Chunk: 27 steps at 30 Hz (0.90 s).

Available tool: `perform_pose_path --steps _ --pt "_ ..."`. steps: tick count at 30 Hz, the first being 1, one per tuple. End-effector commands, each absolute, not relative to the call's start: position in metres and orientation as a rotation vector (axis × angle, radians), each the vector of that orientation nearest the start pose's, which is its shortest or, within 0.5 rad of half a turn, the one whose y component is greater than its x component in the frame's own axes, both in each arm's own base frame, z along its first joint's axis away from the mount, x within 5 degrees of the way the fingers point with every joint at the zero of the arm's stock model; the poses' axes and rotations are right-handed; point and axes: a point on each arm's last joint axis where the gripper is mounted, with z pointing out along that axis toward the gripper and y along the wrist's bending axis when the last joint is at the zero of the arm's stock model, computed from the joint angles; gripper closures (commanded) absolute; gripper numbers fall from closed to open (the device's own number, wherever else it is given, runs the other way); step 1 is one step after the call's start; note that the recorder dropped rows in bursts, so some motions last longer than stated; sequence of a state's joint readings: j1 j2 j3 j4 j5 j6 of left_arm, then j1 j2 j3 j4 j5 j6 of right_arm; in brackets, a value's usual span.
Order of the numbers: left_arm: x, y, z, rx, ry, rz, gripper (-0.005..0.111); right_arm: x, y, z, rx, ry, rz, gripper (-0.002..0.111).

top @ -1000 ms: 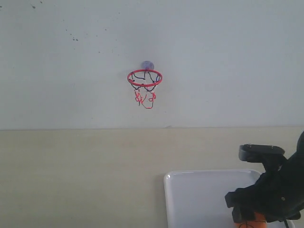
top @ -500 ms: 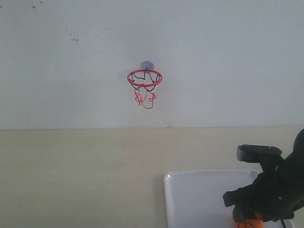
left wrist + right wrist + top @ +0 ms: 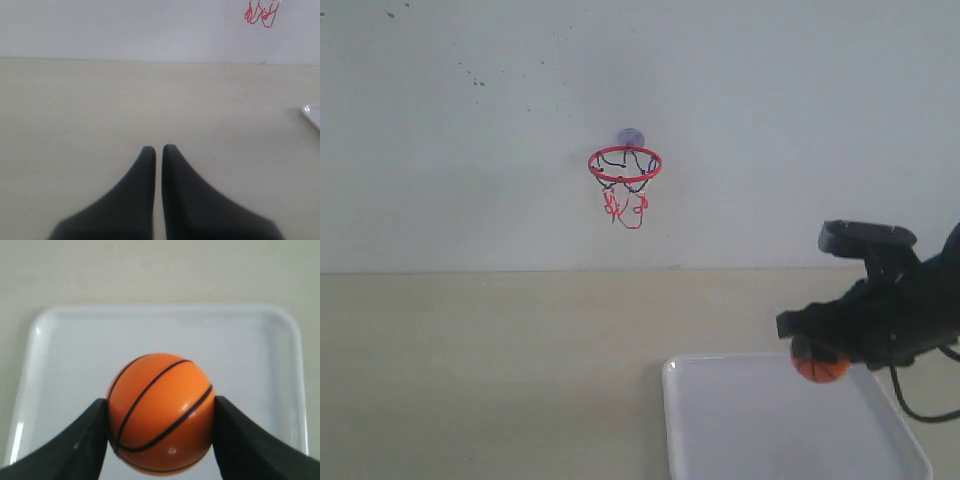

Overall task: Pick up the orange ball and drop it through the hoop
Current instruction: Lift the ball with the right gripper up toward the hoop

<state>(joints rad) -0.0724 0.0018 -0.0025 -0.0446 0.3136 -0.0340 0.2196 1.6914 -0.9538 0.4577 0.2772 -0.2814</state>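
Observation:
The orange ball [image 3: 819, 366] with black seams hangs above the white tray [image 3: 740, 420], clamped between the two black fingers of my right gripper [image 3: 817, 357]. Seen from the right wrist, the ball [image 3: 160, 412] fills the gap of the right gripper [image 3: 160, 415], with the tray [image 3: 65, 350] below it. The hoop [image 3: 624, 165], a red ring with a black-and-red net and a greyish suction cup, is fixed on the wall up and to the left of the ball. My left gripper [image 3: 158, 148] is shut over bare table; only the net's [image 3: 261, 12] lower strings show there.
A pale wooden tabletop [image 3: 480, 370] runs to the white wall [image 3: 470, 150]. A black cable [image 3: 920, 405] loops from the right arm over the tray's right side. A corner of the tray [image 3: 312, 112] shows in the left wrist view.
My right gripper has risen from the tray with the orange ball in it and moved slightly left. The hoop has stayed still.

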Motion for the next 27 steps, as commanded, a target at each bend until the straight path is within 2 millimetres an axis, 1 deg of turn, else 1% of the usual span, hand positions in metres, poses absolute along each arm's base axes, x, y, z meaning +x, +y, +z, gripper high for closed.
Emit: perform_pose_path --steps 1,4,9,13,16,20,24,25,27 --pt "0.054 -0.005 0.185 0.017 1.792 -0.119 0.103 0.351 0.087 0.226 -0.116 2.296 0.289 0.108" --pt "0.054 -0.005 0.185 0.017 1.792 -0.119 0.103 0.361 0.095 0.247 -0.116 2.181 0.289 0.108" --pt "0.054 -0.005 0.185 0.017 1.792 -0.119 0.103 0.375 0.13 0.283 -0.231 2.02 0.311 0.108" --pt "0.054 -0.005 0.185 0.017 1.792 -0.119 0.103 0.393 0.158 0.301 -0.287 1.934 0.341 0.108" --pt "0.054 -0.005 0.185 0.017 1.792 -0.119 0.103 0.408 0.173 0.306 -0.29 1.904 0.368 0.108" --pt "0.054 -0.005 0.185 0.017 1.792 -0.119 0.103 0.423 0.189 0.307 -0.303 1.87 0.385 0.108" --pt "0.054 -0.005 0.185 0.017 1.792 -0.119 0.103 0.437 0.197 0.306 -0.288 1.85 0.399 0.108" --pt "0.054 -0.005 0.185 0.017 1.792 -0.119 0.103 0.44 0.198 0.309 -0.282 1.837 0.404 0.108" --pt "0.054 -0.005 0.185 0.017 1.792 -0.119 0.103 0.445 0.2 0.31 -0.277 1.824 0.406 0.108"
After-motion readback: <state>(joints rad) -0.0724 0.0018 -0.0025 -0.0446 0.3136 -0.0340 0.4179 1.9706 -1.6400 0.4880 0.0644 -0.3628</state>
